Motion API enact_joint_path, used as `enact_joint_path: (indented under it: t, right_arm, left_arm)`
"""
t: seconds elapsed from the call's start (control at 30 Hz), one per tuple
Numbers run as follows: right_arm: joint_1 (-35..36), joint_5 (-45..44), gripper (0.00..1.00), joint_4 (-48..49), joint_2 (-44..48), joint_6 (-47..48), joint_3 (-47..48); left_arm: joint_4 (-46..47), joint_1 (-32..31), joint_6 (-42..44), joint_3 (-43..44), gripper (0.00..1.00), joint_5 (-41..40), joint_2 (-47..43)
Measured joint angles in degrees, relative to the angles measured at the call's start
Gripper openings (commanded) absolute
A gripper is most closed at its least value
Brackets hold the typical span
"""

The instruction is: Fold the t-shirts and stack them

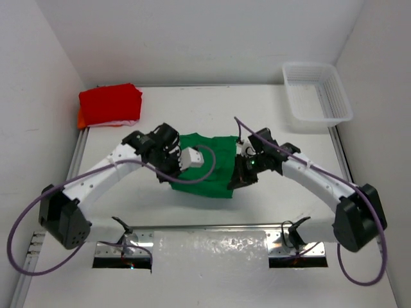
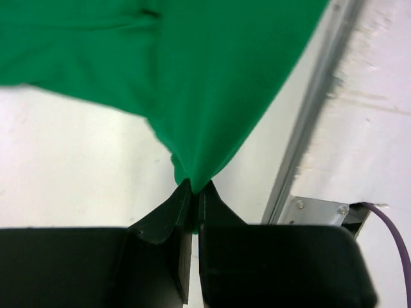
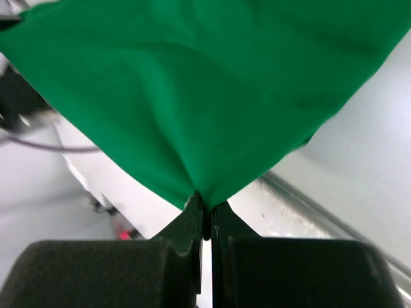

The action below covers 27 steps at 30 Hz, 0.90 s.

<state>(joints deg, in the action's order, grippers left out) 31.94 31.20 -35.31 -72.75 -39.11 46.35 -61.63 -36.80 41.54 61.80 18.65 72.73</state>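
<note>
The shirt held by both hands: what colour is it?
Green shirt; best in right wrist view.

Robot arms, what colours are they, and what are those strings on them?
The left arm and right arm have white tube-shaped middle parts with chunky black joints and black bases. A purple cable loops along each arm. The jaws are black wedges narrowing to thin tips.

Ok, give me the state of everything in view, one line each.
green t-shirt: pinched by both grippers, spread between them.
left gripper: shut on the green t-shirt.
right gripper: shut on the green t-shirt.
red t-shirt: folded, far left corner.
orange t-shirt: under the red one, only an edge showing.
basket: upright, far right.
</note>
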Motion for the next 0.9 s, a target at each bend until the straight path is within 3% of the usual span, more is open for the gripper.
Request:
enact_joint_path:
  t: [0.3, 0.43, 0.9]
  right_arm:
    - [-11.0, 3.5, 0.0, -0.8, -16.2, 4.2, 15.3]
    - [-13.7, 4.0, 0.0, -0.7, -20.5, 5.3, 19.9]
    - [-19.5, 4.0, 0.0, 2.4, -35.1, 4.6, 28.7]
  left_arm:
    - [-0.8, 10.8, -1.2, 19.4, 0.0, 1.1, 17.8]
    - [-0.3, 12.5, -2.4, 27.1, 0.0, 0.9, 24.4]
    - [2.5, 15.6, -8.0, 40.5, 0.0, 0.8, 40.4]
